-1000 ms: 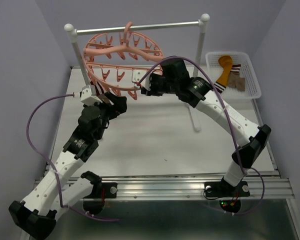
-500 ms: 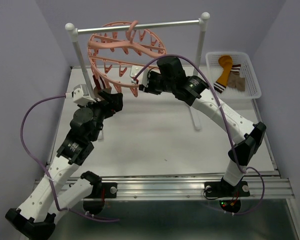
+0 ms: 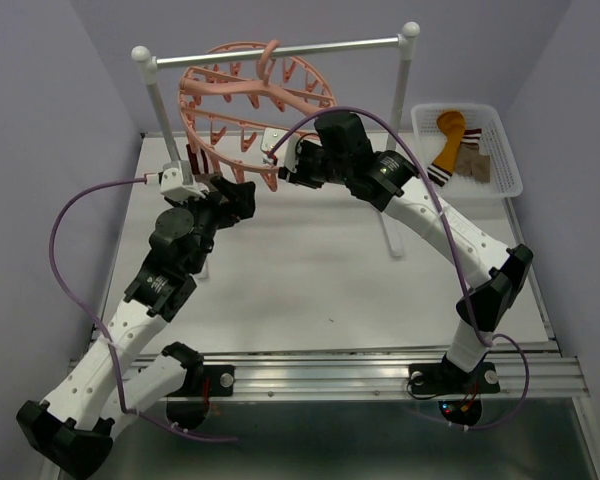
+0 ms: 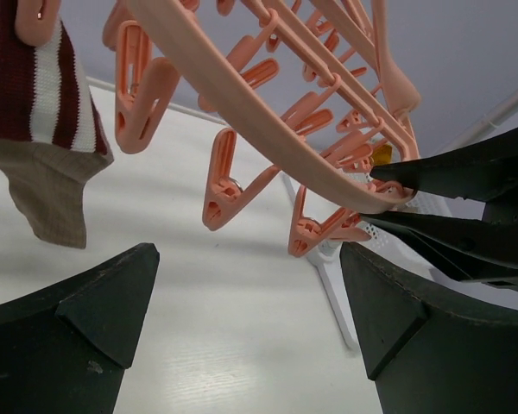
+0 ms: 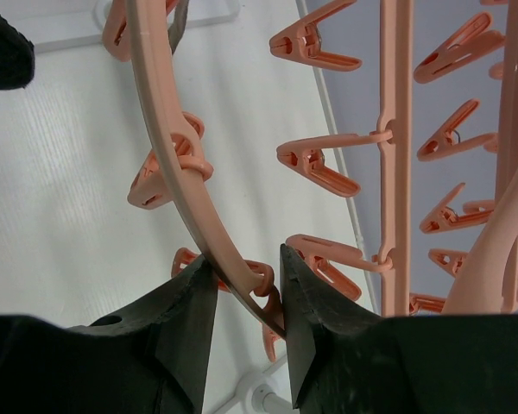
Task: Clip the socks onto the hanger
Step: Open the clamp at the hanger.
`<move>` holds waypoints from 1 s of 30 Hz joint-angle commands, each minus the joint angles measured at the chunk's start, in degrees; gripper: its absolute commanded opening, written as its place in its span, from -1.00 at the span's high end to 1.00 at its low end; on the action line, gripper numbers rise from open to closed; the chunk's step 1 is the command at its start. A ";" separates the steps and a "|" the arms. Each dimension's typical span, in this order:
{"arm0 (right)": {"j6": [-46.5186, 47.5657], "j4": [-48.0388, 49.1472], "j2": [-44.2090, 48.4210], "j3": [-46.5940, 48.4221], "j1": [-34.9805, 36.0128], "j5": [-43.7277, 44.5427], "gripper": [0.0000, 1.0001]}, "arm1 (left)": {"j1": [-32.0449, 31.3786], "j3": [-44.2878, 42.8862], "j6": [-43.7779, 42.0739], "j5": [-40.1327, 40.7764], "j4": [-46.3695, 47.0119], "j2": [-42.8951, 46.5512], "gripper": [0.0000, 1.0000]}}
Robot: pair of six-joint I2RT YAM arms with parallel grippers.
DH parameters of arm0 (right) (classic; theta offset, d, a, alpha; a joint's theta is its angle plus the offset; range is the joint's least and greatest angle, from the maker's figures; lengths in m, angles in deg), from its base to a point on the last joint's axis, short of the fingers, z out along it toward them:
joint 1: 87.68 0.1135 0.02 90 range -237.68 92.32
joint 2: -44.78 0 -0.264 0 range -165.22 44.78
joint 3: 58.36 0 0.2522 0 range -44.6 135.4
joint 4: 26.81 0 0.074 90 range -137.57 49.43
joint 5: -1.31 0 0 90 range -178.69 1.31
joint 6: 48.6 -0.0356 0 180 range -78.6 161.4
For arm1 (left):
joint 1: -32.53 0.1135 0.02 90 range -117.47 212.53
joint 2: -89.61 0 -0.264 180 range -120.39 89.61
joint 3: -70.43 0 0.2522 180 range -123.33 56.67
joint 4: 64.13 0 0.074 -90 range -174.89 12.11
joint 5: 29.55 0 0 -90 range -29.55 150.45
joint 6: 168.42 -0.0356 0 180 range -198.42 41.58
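The left gripper [image 4: 246, 254] hangs wide open and empty under the hanger [image 3: 230, 88], moving upward. The right gripper [image 5: 244, 263] pinches the hanger's rim, likely to steady it. One clipped sock [image 4: 43, 129] is partly cut off by the frame edge. Other socks [image 3: 448, 150] lie in the far basket [image 3: 507, 155], hard to count.

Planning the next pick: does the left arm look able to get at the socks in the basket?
Probably not: the socks lie far right in the basket, and the right arm, clamped on the hanger, crosses between them and the left gripper.
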 commanded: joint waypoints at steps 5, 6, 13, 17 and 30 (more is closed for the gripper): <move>-1.63 1.60 1.36 2.23 -0.28 1.59 0.22 | -0.01 -6.23 -6.07 -3.80 4.50 -6.04 -0.97; -1.72 1.69 1.45 2.14 -0.28 1.50 0.22 | 0.07 -6.76 -6.42 -3.80 4.14 -6.66 -0.95; -0.84 1.34 1.98 1.62 -0.28 1.76 0.23 | 0.07 -4.93 -8.45 -5.82 6.77 -5.79 -0.94; -0.57 1.16 2.16 1.26 -0.28 1.85 0.24 | 0.16 -1.94 -10.73 -8.19 9.67 -3.07 -0.98; -0.05 1.16 3.21 0.21 -0.28 1.06 0.24 | 2.71 -1.32 -16.44 -15.05 10.12 -3.33 -0.98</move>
